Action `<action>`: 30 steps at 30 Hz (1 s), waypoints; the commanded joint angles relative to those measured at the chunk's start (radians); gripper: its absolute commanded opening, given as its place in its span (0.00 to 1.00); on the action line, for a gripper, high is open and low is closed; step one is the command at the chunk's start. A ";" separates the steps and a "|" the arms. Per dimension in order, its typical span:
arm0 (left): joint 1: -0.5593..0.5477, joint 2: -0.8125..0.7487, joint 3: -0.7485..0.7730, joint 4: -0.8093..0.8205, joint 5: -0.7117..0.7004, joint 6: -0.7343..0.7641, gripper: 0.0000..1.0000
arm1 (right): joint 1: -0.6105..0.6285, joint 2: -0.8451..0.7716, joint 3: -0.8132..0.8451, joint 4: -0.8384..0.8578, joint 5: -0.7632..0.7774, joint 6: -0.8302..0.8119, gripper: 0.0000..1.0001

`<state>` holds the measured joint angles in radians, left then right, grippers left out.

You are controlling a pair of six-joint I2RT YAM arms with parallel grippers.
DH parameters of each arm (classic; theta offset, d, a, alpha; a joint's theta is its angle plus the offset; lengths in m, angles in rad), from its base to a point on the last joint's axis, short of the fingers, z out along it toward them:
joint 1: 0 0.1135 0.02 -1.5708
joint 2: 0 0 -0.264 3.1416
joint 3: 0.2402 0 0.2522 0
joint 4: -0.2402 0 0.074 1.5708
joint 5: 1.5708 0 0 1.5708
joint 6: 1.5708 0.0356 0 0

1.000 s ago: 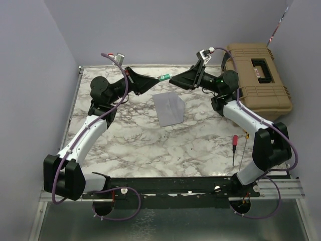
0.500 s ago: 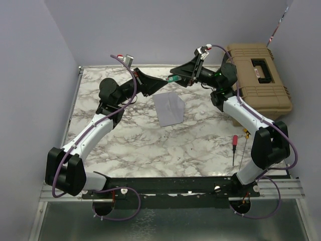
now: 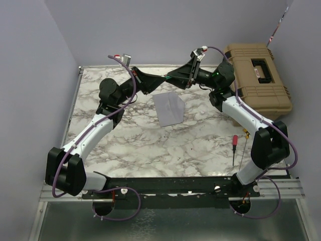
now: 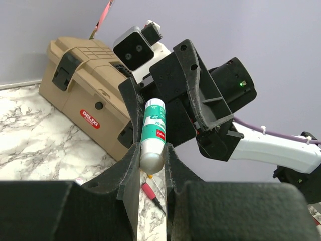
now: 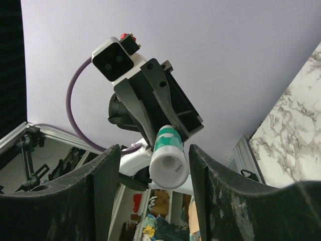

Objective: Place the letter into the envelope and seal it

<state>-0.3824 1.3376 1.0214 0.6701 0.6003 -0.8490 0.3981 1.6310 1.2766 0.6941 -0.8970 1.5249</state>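
Envelope (image 3: pixel 168 108) is lying flat on the marble worktop (image 3: pixel 150 145), middle-back, right under where both arms meet in the air. Left tool (image 4: pixel 152 155) is clamped on a green-and-white glue stick (image 4: pixel 153 125) - tube squeezed between its fingers. Right tool (image 5: pixel 153 155) has its fingers apart, straddling the stick's other end. Tan toolbox (image 3: pixel 258 80) sits off at the far right.

One brand name is showing, on the toolbox.
A red badge (image 4: pixel 94 119) on the tan toolbox (image 4: pixel 75 83) is reading "DELIXI" in white letters; the green-and-white label on the glue stick (image 4: pixel 153 125) is carrying print too small to read.
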 commanded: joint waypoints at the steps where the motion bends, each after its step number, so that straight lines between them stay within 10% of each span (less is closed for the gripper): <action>1: -0.014 0.001 -0.005 0.028 0.015 0.007 0.00 | 0.005 0.012 0.050 -0.033 -0.034 -0.037 0.59; 13: -0.030 -0.007 0.000 -0.035 -0.002 0.057 0.00 | 0.005 0.005 0.060 -0.085 -0.038 -0.063 0.40; 21: -0.034 -0.018 0.007 -0.094 -0.021 0.091 0.03 | 0.005 -0.007 0.080 -0.177 -0.018 -0.144 0.05; 25: -0.034 -0.046 0.003 -0.151 -0.028 0.137 0.80 | 0.005 -0.021 0.095 -0.276 0.030 -0.239 0.00; 30: -0.025 -0.101 -0.002 -0.276 -0.062 0.209 0.99 | 0.004 -0.057 0.145 -0.608 0.245 -0.540 0.00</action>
<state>-0.4126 1.3029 1.0214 0.5098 0.5785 -0.7200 0.4004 1.6249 1.3655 0.3641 -0.8330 1.2396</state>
